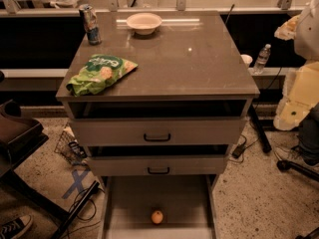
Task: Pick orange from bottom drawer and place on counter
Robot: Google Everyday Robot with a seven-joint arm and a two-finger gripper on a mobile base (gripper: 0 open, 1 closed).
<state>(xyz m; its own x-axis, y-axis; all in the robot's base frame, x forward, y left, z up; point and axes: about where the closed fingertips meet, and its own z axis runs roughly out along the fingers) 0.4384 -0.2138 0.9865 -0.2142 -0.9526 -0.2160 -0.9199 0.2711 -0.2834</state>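
The orange is small and round and lies on the pale floor of the bottom drawer, near its front middle. The drawer is pulled out below two upper drawers with black handles. The counter is the glossy brown-grey top of the cabinet. My arm shows at the far right edge, and my gripper is up there beside the counter's right side. It is well above the orange, far from it, and holds nothing that I can see.
On the counter are a green snack bag at the front left, a can at the back left and a pale bowl at the back. A water bottle stands at the right; cables, a basket and a chair are at the left.
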